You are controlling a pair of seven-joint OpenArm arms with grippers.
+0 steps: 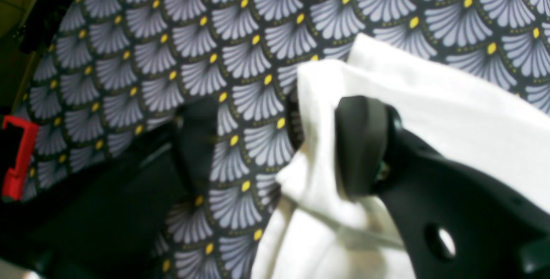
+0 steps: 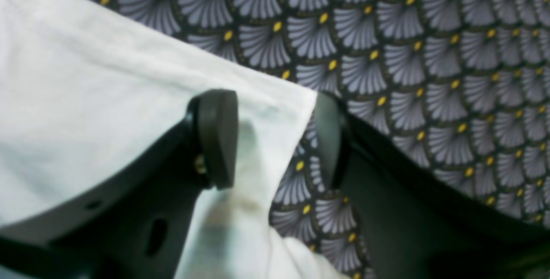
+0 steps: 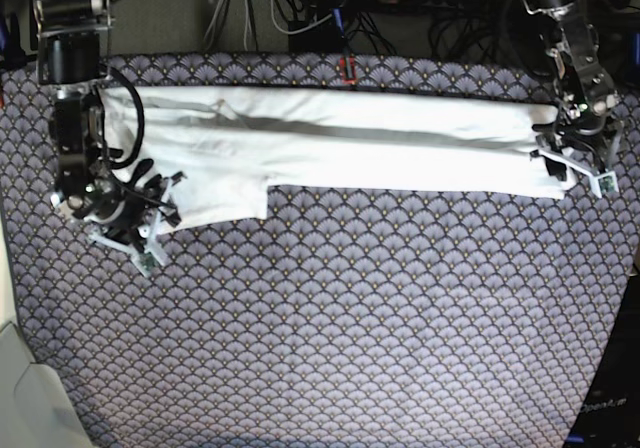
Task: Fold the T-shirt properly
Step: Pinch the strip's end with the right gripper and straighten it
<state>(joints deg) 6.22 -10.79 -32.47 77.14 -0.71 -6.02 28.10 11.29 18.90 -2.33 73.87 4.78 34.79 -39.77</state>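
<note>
T-shirt [image 3: 340, 138] lies as a long white band across the far side of the patterned cloth [image 3: 330, 318], each gaping pincer, left gripper [image 1: 275, 141] and right gripper [image 2: 275, 141], straddling a corner, so both should pinch fully before lifting evenly.

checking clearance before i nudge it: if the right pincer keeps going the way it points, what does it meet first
Probably the T-shirt: its white corner already lies between the open right pincer jaws, with the patterned tablecloth just beyond. Depth is unclear.
</note>
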